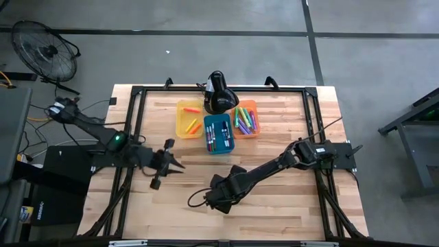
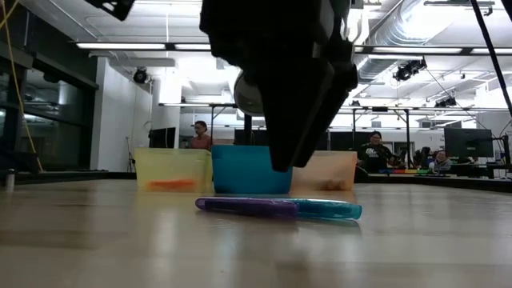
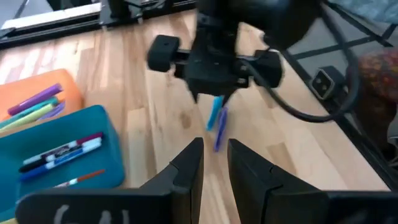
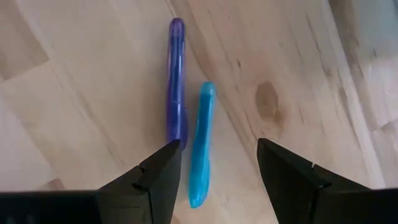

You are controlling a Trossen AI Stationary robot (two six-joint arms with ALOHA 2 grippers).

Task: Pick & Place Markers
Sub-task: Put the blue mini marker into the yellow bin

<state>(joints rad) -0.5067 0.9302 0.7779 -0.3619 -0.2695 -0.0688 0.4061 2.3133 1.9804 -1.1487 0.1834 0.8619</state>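
A purple marker (image 4: 176, 93) and a teal marker (image 4: 200, 143) lie side by side, flat on the wooden table, also seen in the low view as purple (image 2: 248, 206) and teal (image 2: 328, 210). My right gripper (image 4: 217, 155) hangs open just above them, pointing down. The teal marker lies below the gap, and the purple one lies by one fingertip. It touches neither. My left gripper (image 3: 214, 152) is off to the table's left (image 1: 173, 165). It points toward the right gripper (image 3: 211, 68), its fingers a narrow gap apart with nothing between them.
Three bins stand at the far middle of the table. The yellow bin (image 1: 188, 118) has orange markers. The blue bin (image 1: 218, 134) and the orange bin (image 1: 245, 118) each hold several markers. A black camera mount (image 1: 219, 92) stands behind them. Bare wood lies along the near edge.
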